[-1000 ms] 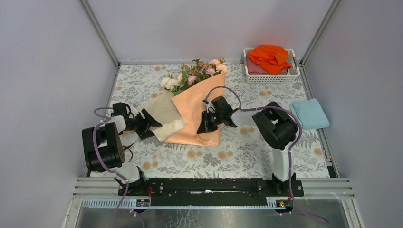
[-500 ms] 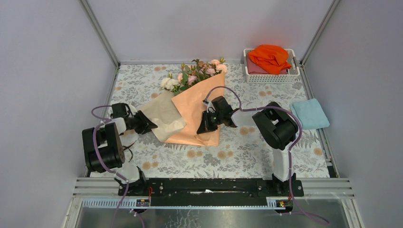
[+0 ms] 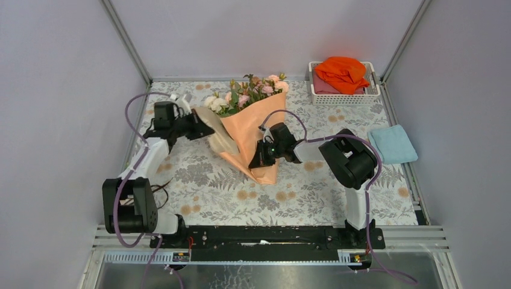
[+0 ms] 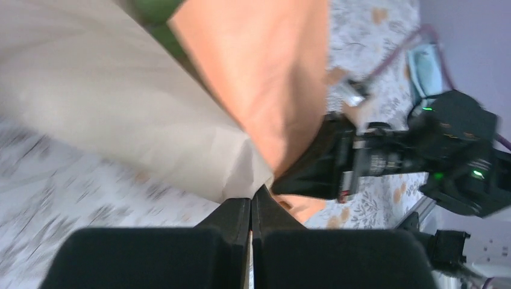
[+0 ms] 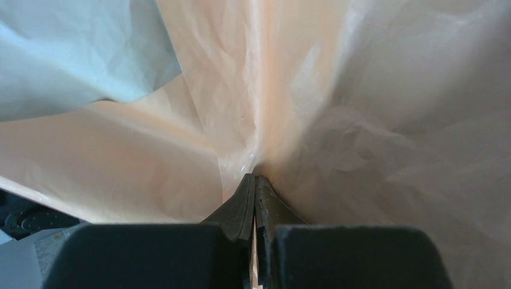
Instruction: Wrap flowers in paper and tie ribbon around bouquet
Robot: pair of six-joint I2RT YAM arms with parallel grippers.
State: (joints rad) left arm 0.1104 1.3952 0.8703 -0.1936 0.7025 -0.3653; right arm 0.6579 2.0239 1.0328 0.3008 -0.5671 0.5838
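The paper (image 3: 250,132) lies as a half-formed peach-orange cone, its narrow end toward me. The flowers (image 3: 247,91), pink and cream with green leaves, stick out of its far wide end. My left gripper (image 3: 197,125) is shut on the corner of the paper's pale tan flap (image 4: 120,102) and holds it raised at the cone's left side. My right gripper (image 3: 258,158) is shut on the peach paper (image 5: 181,162) near the cone's narrow end, pinning it down. A thin dark strand (image 3: 161,189) by the left arm's base looks like the ribbon.
A white basket (image 3: 344,96) holding a bright orange cloth (image 3: 342,71) stands at the back right. A light blue cloth (image 3: 392,145) lies at the right edge. Purple cables loop over both arms. The right arm (image 4: 422,156) shows beyond the paper in the left wrist view.
My left gripper has shut on the tan flap and carried it up and away from me, from beside the cone's near end toward the flowers. The right gripper has stayed put.
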